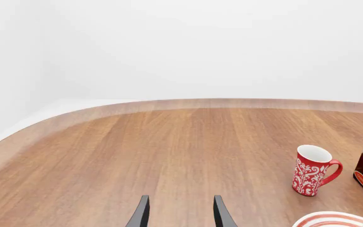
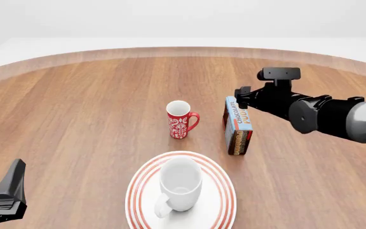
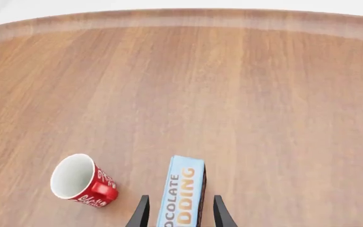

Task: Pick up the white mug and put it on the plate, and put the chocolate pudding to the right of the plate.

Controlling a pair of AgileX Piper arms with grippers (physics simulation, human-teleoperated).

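1. Front view alone shows the mug (image 2: 180,182) upright on the plate (image 2: 142,183), handle toward 7 o'clock, near the table's close edge.
2. There the pudding (image 2: 238,126) stands on edge at 1 o'clock from the plate, just right of the red mug (image 2: 180,119), apart from both.
3. Right wrist view shows what the front view hides: the right gripper (image 3: 178,210) is spread open, fingers either side of the pudding (image 3: 183,191), whether touching it cannot be told.
4. Left wrist view shows the left gripper (image 1: 179,212) open and holding nothing above bare wood, with the red mug (image 1: 313,170) at 3 o'clock.
5. The table (image 2: 75,109) is brown wood grain with a curved far edge; the room behind is plain white.
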